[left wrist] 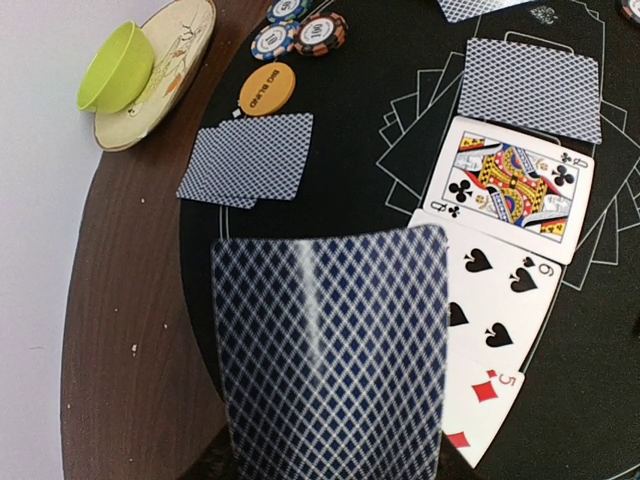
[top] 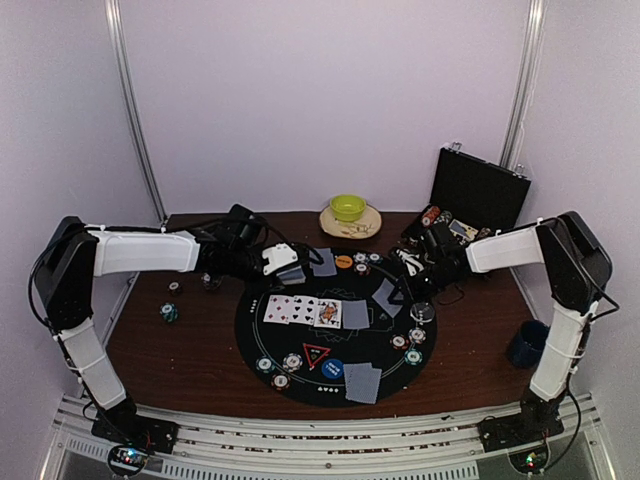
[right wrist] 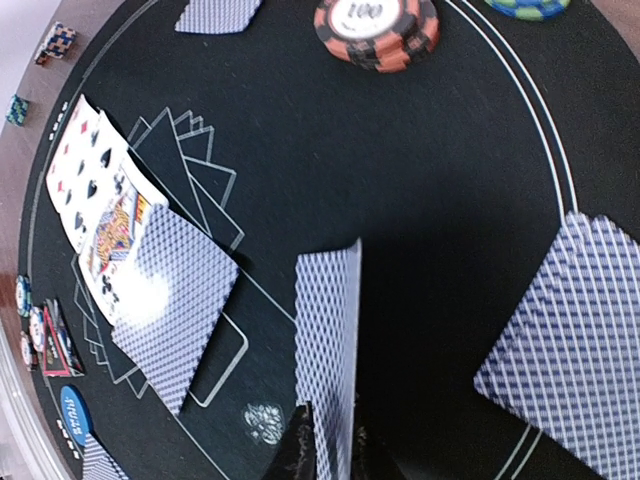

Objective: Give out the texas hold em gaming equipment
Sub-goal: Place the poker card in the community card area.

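The left gripper (top: 283,262) is wide, clamped on a face-down deck of cards that fills the lower centre of its wrist view, above the left rim of the black mat (left wrist: 350,100). The right gripper (right wrist: 330,452) pinches an edge-on card (right wrist: 328,340) at bottom centre of its own view, over the mat.

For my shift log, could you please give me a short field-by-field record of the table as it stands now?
surface: round black mat on a brown table
face-up cards: row at mat centre, queen of clubs at one end
left gripper: holding a blue-backed deck of cards, backs up
right gripper: pinching a card edge-on over the mat
chips: stack marked 100 on the mat
off the mat: green bowl on a plate, open black case
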Robot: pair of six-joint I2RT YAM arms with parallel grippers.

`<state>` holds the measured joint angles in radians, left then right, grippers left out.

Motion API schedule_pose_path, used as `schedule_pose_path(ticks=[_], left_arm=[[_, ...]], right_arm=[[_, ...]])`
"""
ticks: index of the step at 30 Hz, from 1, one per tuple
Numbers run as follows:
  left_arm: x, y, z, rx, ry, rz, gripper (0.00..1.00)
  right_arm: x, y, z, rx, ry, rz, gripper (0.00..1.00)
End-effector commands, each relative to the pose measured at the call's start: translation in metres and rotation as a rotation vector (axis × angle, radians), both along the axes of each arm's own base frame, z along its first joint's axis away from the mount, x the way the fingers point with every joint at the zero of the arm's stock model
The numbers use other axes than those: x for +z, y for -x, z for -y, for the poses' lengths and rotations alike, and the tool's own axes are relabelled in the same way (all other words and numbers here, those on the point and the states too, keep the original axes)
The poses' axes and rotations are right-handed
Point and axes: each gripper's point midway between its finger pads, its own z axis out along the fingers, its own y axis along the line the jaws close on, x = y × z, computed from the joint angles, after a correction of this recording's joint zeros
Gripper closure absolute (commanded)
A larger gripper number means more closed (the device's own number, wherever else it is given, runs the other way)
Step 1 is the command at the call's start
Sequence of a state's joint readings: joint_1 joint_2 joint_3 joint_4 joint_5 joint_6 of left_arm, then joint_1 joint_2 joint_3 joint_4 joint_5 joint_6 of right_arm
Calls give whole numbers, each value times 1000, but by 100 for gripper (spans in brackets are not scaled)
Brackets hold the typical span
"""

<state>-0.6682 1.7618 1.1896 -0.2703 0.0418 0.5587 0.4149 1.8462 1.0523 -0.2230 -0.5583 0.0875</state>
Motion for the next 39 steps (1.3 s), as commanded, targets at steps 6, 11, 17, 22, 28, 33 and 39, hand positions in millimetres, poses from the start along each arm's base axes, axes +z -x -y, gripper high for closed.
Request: schedule_pose_path(ticks=[6, 11, 17, 22, 28, 33, 39], left_arm=[[6, -9, 7, -1, 36, 22, 90], [6, -9, 7, -1, 36, 22, 90], [5, -10, 5, 6, 32, 24, 90], [4, -12, 5, 14, 22, 27, 90], [-5, -14, 3, 21, -2, 16, 90], [-8, -14, 3, 20, -10, 7, 91], [-5, -14, 2, 20, -10, 11, 91]], right_arm=[[4, 2, -11, 85, -20, -84, 92], [1, 5, -10, 102, -12, -106, 100], [14, 7, -12, 32, -101, -89, 100], [33, -3, -3, -85, -216, -60, 100], [54, -5, -8, -144, -349, -67, 100], [58, -7, -7, -196, -379, -70, 100], [41, -5, -3, -236, -356, -83, 100]])
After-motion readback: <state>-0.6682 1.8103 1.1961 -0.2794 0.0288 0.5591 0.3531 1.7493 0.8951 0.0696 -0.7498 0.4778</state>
